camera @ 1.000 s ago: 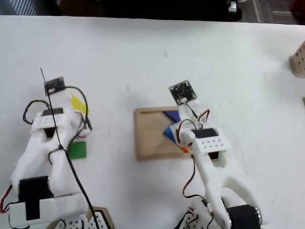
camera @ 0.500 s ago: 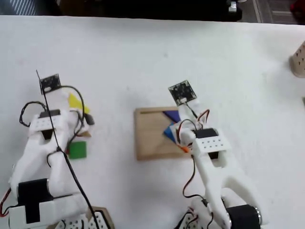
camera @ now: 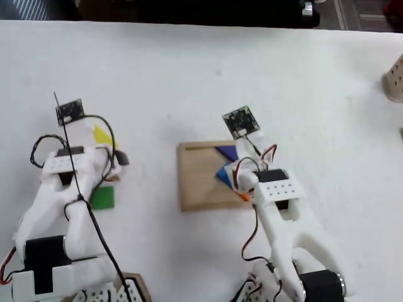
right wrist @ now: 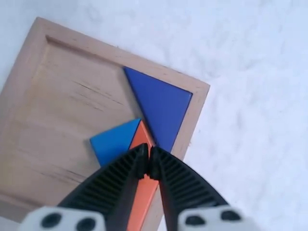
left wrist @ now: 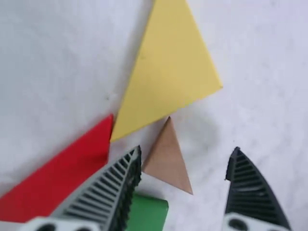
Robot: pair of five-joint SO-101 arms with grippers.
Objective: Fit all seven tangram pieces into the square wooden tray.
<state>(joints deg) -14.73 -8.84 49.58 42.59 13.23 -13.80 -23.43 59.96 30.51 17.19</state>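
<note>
Step in hand, apparently: picking a 4th piece. The left end effector (left wrist: pixel 186 151), spread wide, straddles a small, flat tan triangle (left wrist: pixel 166 159) at lower centre on the white tabletop (left wrist: pixel 48 48). Next it should descend and close. The right end effector (right wrist: pixel 148 149), clenched, sits over the square wooden tray (right wrist: pixel 120 58), which contains 3 smooth painted pieces.

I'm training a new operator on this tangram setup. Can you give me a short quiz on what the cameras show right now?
1. True or false: the left gripper is shut on the yellow triangle.
2. Which pieces lie in the wooden tray?
A) red piece, green piece, yellow triangle
B) dark blue triangle, light blue piece, orange piece
C) none
3. Fill in: the right gripper, over the orange piece, is ___.

Key
1. False: it is open, its jaws either side of the tan triangle.
2. B
3. shut
</note>
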